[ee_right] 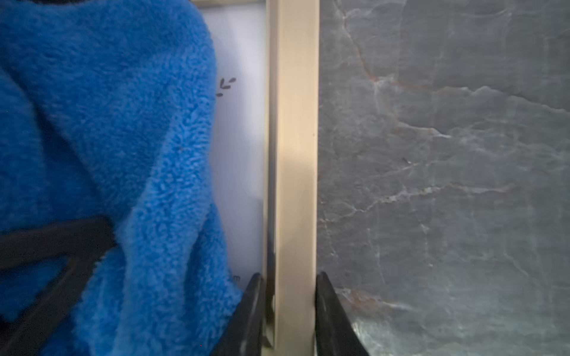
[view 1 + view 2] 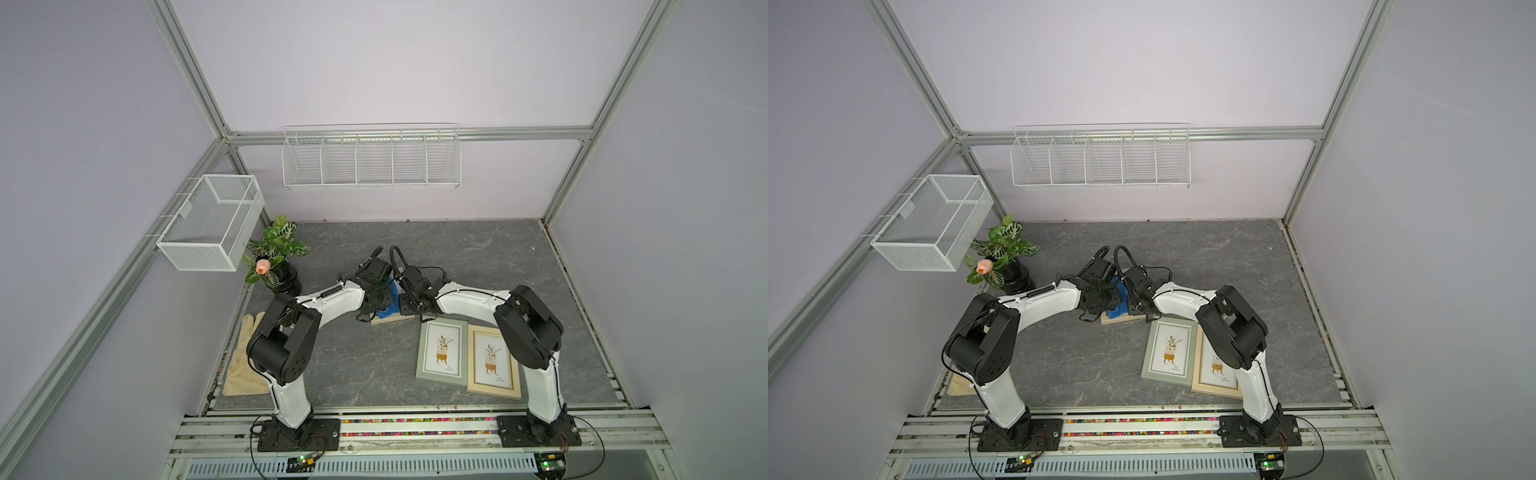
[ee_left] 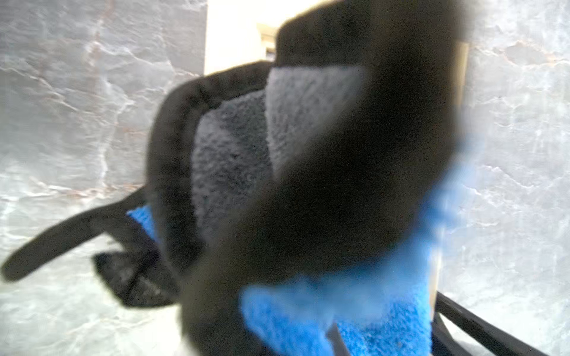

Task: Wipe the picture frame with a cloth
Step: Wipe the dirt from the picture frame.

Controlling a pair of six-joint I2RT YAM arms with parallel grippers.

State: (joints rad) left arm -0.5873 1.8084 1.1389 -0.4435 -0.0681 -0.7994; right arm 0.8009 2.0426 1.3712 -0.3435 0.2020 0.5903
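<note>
The right wrist view shows the right gripper closed narrowly on one side rail of the picture frame. One jaw sits at the inner lip and the other on the outer face, pinning the beige frame flat to the desk. The cloth lies bunched over the glass just beside that rail. In a top view the left gripper stands over it near the middle of the desk, jaws shut on a gathered fold of the blue plush; the left wrist view is too blurred to show the pinch itself. The step in hand looks like the wipe proper. To do it well, the left arm should drag the cloth flat along the glass with light downward pressure, sweeping toward the uncovered strip by the held rail and out to the corners. The right gripper should hold firm so the frame neither slides nor tips. The stroke should stop short of the right jaws, lest the plush snag on them.
</note>
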